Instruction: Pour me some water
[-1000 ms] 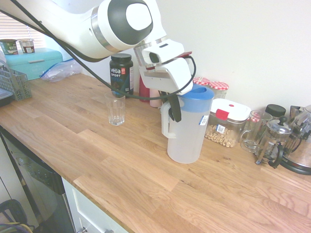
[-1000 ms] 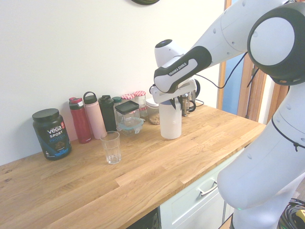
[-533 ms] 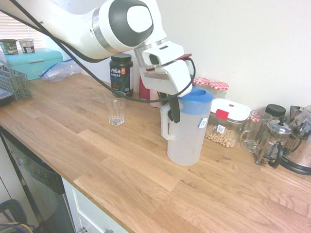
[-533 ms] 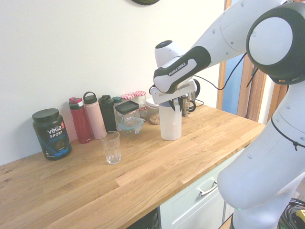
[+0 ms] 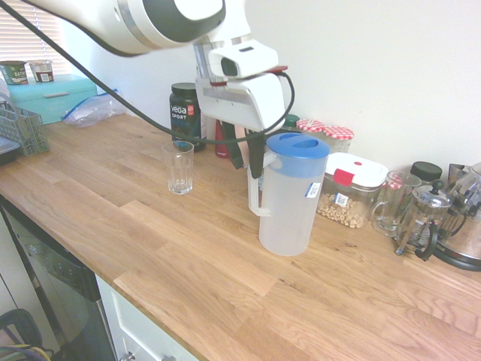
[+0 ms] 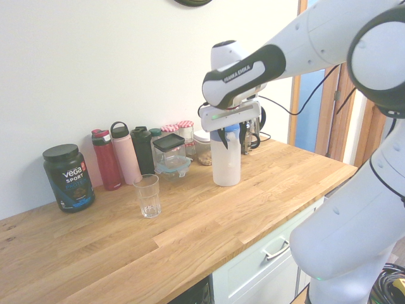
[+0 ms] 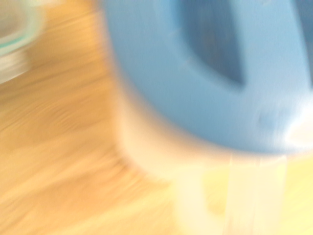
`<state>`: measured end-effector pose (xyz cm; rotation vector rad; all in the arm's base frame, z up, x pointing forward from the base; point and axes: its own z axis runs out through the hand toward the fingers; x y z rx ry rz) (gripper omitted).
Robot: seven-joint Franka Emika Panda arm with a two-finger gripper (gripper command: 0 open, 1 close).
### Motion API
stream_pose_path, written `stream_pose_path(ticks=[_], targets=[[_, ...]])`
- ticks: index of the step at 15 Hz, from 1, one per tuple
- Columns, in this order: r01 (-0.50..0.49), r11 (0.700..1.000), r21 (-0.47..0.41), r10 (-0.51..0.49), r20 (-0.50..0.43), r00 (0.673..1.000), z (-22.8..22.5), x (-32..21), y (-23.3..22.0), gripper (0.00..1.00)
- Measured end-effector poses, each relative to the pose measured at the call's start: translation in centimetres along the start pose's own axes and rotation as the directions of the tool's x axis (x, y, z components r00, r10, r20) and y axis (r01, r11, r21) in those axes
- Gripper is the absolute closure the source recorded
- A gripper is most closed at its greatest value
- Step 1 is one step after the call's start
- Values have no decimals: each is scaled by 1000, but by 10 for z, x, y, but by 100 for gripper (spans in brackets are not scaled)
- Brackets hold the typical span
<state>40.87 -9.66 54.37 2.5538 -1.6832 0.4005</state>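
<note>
The tall frosted pitcher [image 5: 289, 199] with a blue lid [image 5: 298, 145] stands upright on the wooden counter [image 5: 150, 248]; the water inside cannot be made out through its cloudy wall. My gripper [image 5: 246, 159] hangs open just above the moulded side handle [image 5: 255, 197], beside the lid, with nothing between its fingers. A small ribbed glass [image 5: 179, 168] stands apart from it, nearer the black tub. The second exterior view shows the pitcher [image 6: 226, 163], the gripper [image 6: 225, 134] over it and the glass [image 6: 147, 196]. The wrist view is a blur of blue lid [image 7: 205, 73].
Along the wall stand a black Vega tub [image 5: 188, 113], several bottles [image 6: 123, 155], red-capped jars [image 5: 331, 135], a cereal container [image 5: 349, 192], a glass mug [image 5: 391, 203] and a French press [image 5: 421, 222]. A teal bread box [image 5: 52, 94] and a dish rack [image 5: 22, 128] sit at one end.
My gripper, shut on the pitcher's handle a second ago, has opened, let go and risen a little away from it. The pitcher stays put on the counter.
</note>
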Motion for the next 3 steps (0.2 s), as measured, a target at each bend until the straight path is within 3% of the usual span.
stream_pose_path(ticks=[3], targets=[[6,1000,15,-6,16,1000,-22,-6,13,0]])
